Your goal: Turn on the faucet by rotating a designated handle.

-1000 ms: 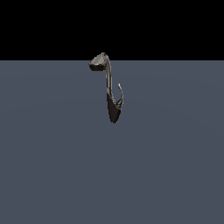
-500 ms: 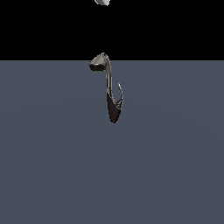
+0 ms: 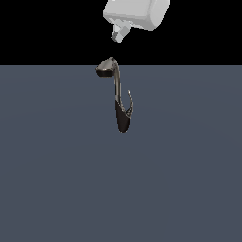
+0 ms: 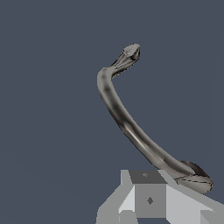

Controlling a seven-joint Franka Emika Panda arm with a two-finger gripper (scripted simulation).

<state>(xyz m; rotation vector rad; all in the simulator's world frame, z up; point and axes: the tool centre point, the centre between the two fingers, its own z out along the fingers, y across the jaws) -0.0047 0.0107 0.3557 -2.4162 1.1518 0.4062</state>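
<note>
The faucet [image 3: 119, 101] stands in the middle of the flat grey floor in the exterior view: dark tapered base, slim neck, flattened head [image 3: 106, 69] at the top. The handle [image 3: 130, 102], a thin silvery hook, rises from the base on the exterior view's right. My gripper [image 3: 116, 37] hangs from the white hand [image 3: 137, 13] just above the head, apart from it and holding nothing. In the wrist view the faucet [image 4: 127, 122] curves across the picture with its wide head [image 4: 194, 177] close to my grey fingers [image 4: 149, 199]. Whether the fingers are parted does not show.
A plain grey floor [image 3: 56, 179] spreads around the faucet, with a black background [image 3: 47, 28] behind it. Nothing else stands on the floor.
My hand has come down into the exterior view from the top edge. It was out of view a second ago and only its tip showed half a second ago. The faucet and handle have not moved.
</note>
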